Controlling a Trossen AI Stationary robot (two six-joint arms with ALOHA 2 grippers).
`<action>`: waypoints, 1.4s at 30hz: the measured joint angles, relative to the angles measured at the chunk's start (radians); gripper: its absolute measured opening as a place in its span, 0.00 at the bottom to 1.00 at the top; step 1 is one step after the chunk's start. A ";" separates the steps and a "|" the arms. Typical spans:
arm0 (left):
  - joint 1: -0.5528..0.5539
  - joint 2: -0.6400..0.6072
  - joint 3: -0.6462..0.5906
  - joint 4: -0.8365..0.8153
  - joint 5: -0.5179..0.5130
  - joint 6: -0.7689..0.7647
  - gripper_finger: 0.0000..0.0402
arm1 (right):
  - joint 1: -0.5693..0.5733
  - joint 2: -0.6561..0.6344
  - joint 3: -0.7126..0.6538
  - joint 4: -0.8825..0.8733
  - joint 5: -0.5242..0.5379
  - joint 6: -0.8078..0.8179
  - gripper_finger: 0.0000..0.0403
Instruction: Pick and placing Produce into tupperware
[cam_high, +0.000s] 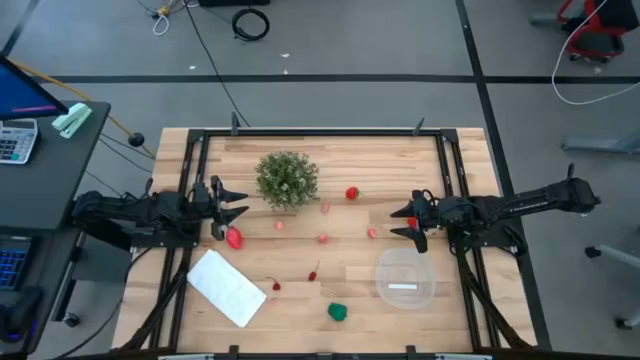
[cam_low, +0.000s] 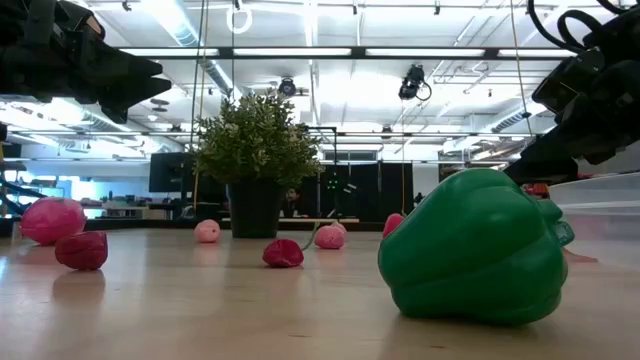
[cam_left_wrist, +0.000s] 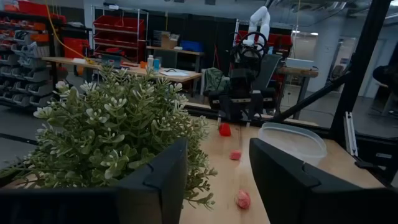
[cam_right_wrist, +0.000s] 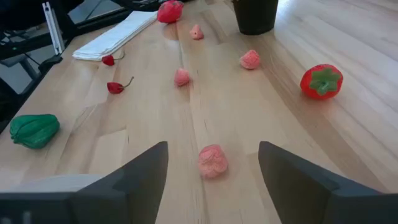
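Toy produce lies scattered on the wooden table: a red strawberry, a large red-pink piece, small pink pieces, two red cherries and a green pepper. The clear round tupperware stands near the table's right side. My left gripper hovers open at the left, high above the table. My right gripper hovers open at the right, with a pink piece lying ahead between its fingers, untouched.
A bushy green plant in a dark pot stands at the far middle of the table. A flat white rectangle lies near the left front. Black frame rails run along the table's sides.
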 joint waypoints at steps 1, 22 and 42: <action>0.000 0.000 0.000 0.000 0.000 0.000 0.44 | 0.000 0.000 0.000 0.000 0.000 0.000 0.64; 0.000 0.000 0.000 0.000 0.000 0.000 0.45 | 0.000 0.000 0.000 0.000 0.000 0.000 0.64; 0.000 -0.001 0.000 0.041 0.000 0.000 0.44 | 0.000 0.000 0.000 0.000 0.000 0.000 0.64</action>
